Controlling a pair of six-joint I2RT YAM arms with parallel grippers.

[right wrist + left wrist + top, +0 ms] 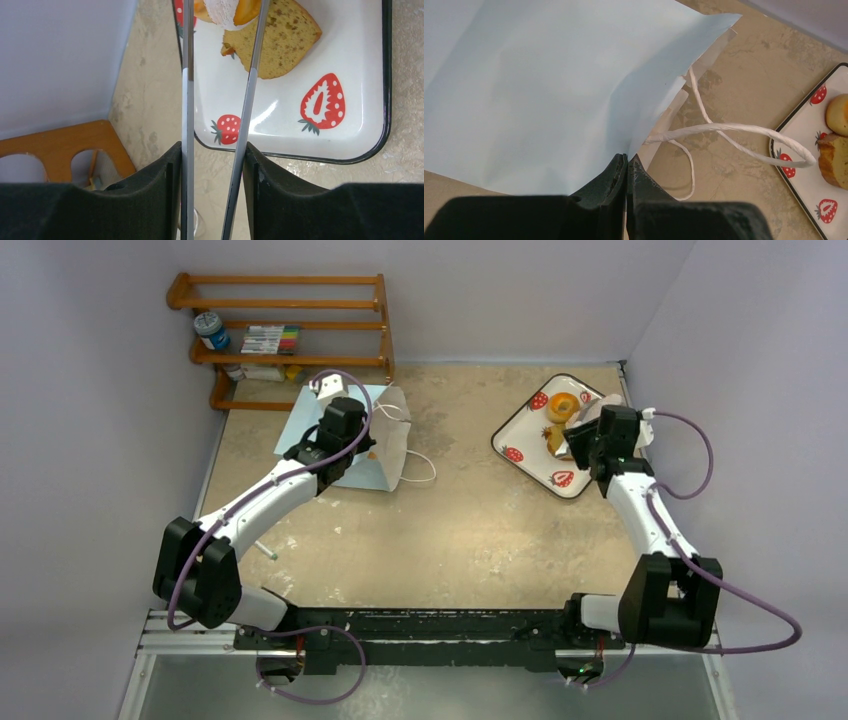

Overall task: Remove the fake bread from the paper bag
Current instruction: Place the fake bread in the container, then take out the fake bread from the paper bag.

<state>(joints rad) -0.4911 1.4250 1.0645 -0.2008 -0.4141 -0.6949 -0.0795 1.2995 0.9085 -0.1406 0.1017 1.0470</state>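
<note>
Pinching the paper bag (549,90) at its edge, the left gripper (626,161) risks tearing it, while the right gripper (212,150), clamped on tongs (187,110) holding the baguette (227,9) above the tray (350,60), could let it slip.

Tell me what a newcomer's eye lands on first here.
The pale blue paper bag lies on its side at the table's far left, its edge pinched in the closed left gripper. At the far right, the right gripper holds metal tongs over the strawberry tray. Their tips clamp a white-ended orange piece near a tan slice.
</note>
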